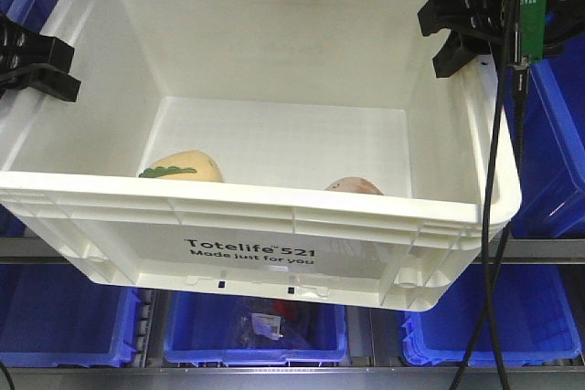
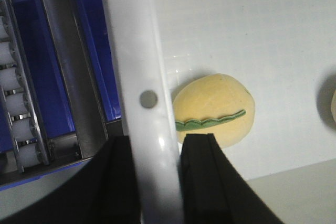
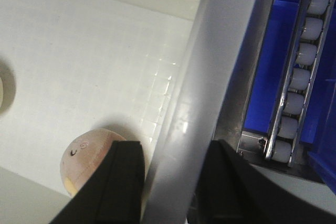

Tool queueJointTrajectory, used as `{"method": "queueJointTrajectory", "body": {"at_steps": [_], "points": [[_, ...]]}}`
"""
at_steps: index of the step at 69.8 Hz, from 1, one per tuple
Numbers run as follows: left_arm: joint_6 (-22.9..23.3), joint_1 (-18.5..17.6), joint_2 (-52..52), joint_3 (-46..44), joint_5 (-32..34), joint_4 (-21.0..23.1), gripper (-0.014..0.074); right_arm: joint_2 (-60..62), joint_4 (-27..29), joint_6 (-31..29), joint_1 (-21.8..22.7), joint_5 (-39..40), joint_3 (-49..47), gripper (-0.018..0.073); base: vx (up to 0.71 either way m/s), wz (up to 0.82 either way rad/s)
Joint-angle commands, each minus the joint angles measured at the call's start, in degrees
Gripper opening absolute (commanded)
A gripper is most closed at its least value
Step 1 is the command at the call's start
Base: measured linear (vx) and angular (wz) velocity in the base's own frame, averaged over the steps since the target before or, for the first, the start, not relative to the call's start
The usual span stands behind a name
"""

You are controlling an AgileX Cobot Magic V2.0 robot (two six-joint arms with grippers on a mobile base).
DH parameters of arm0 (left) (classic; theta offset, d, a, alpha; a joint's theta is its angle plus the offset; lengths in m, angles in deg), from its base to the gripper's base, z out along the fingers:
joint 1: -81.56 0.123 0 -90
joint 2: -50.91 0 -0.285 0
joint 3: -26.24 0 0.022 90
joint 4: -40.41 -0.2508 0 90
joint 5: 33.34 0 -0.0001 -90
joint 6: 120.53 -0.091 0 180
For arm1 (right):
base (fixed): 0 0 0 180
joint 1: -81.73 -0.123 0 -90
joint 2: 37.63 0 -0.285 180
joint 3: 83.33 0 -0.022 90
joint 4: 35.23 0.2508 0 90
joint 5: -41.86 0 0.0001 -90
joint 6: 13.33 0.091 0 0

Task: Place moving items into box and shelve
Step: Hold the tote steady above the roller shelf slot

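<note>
White crate (image 1: 274,226), front wall, black print: "Totelife 521" w/ 2nd line "Made just for you" below. Blue bin (image 1: 256,331) under crate holds a bagged item w/ a white label, print too small to read. Wrist views: no legible text.

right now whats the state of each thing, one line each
white crate: upright, open-topped, held by both side walls in front of the shelving
left gripper: shut on the crate's left wall
right gripper: shut on the crate's right wall
cream-yellow toy: lying loose on the crate floor, near the left wall
pinkish-brown toy: lying loose on the crate floor, near the right wall
blue bins: sitting in the shelving below
</note>
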Motion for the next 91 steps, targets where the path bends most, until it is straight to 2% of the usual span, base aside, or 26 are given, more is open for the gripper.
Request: {"method": "queueJointTrajectory", "body": {"at_steps": [1, 91], "points": [[-0.54, -0.43, -2.26, -2.70, 5.18, 4.30, -0.0017, 2.59, 2.58, -1.72, 0.02, 4.41, -2.66, -0.0012, 0.00, 0.00], [-0.54, -0.43, -2.26, -2.70, 5.12, 4.30, -0.0017, 2.59, 2.58, -1.67, 0.02, 4.34, -2.66, -0.0012, 0.00, 0.00]]}}
